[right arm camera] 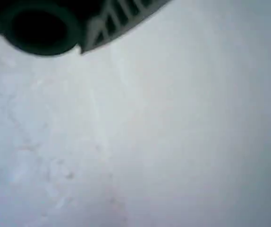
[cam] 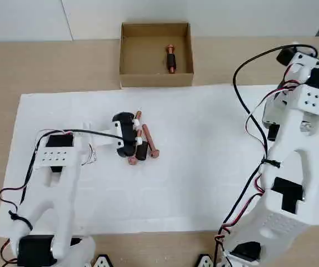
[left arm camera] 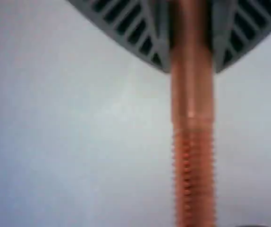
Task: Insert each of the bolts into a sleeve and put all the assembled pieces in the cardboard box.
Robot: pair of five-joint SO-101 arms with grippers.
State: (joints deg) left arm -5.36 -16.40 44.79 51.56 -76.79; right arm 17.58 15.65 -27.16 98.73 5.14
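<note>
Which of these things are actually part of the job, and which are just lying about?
Part of the job: left claw, shut on a bolt; loose bolt; black sleeve; cardboard box; assembled piece inside it.
Just lying about: white sheet; wooden table.
</note>
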